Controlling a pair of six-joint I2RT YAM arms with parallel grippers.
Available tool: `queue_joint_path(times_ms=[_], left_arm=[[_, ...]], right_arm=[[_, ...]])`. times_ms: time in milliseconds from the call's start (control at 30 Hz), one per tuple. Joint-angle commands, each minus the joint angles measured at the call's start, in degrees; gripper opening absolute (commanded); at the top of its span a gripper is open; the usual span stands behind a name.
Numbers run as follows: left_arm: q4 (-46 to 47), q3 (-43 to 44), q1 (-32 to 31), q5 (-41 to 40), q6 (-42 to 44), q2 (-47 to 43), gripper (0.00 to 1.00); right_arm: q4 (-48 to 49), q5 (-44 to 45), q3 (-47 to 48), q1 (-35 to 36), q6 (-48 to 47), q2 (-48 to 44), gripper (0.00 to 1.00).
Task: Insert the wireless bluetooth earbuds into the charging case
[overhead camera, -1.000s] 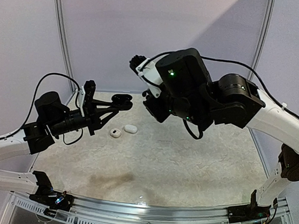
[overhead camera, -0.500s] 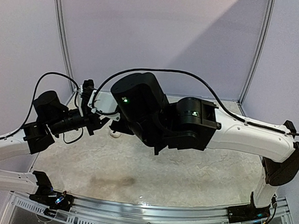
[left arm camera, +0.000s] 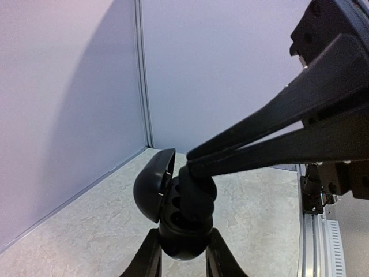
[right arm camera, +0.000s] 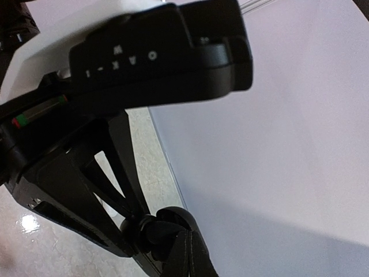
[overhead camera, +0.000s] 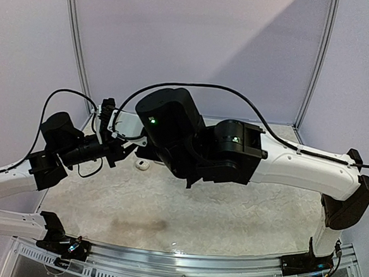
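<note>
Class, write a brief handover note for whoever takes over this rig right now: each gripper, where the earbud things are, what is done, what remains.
Left gripper: shut on the black charging case, held above the table with its lid open.
Right gripper: shut, tips at the case's open wells; whether they pinch an earbud cannot be told.
Small white item lies on the table.
Done: case lifted and opened.
Left: seat the earbuds, close the lid.

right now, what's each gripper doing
Left gripper: closed on the round black plastic charging case, lid open.
Right gripper: closed, tips at the case's opening; whether they hold anything cannot be told.
</note>
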Motion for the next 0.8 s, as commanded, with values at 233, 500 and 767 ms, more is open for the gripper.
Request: queue_joint_path(times_ms=[233, 500, 767], left_arm=[[1.51, 1.30, -0.14, -0.34, -0.77, -0.18, 0.00], [3.16, 1.05, -0.01, -2.05, -2.47, -0.31, 0.00], [3.68, 0.78, 0.00, -2.80, -2.59, -0.66, 0.00]], right_arm=[[-0.65, 1.83, 1.55, -0.98, 0.19, 2.79, 0.00], [-2.50, 0.13, 1.10, -0.95, 2.67, 3.27, 0.00], [-5.29, -1.74, 1.03, -1.00, 5.82, 3.27, 0.09]])
